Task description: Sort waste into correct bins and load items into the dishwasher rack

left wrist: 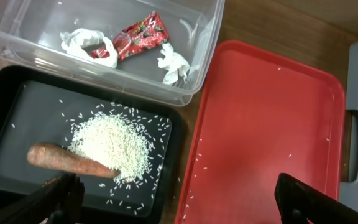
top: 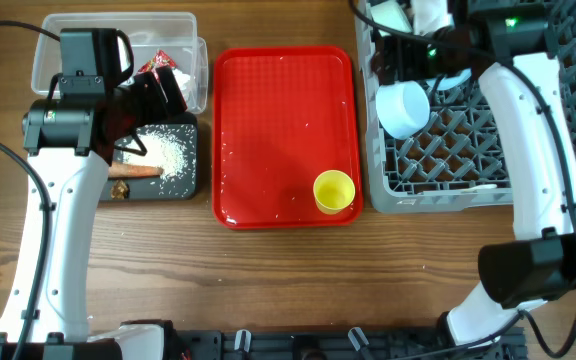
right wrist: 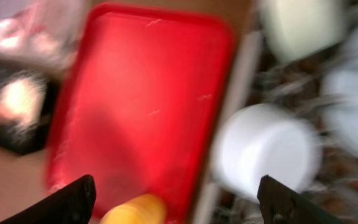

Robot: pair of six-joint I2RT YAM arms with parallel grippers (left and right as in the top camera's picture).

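Observation:
My left gripper (top: 164, 88) is open and empty, hovering over the seam between the clear bin (top: 118, 30) and the black bin (top: 190, 170). In the left wrist view the clear bin (left wrist: 213, 37) holds the red wrapper (left wrist: 140, 37) and crumpled white paper (left wrist: 176, 65). The black bin (left wrist: 17, 112) holds rice (left wrist: 114, 143) and the carrot (left wrist: 70, 160). The yellow cup (top: 334, 190) stands on the red tray (top: 286, 120). My right gripper (right wrist: 176, 202) is open and empty above the grey rack (top: 468, 160), near a white bowl (top: 403, 108).
Loose rice grains lie on the red tray (left wrist: 266, 124). The right wrist view is blurred; it shows the yellow cup (right wrist: 135, 211), the white bowl (right wrist: 269, 149) and more pale dishes in the rack. Bare wooden table lies in front.

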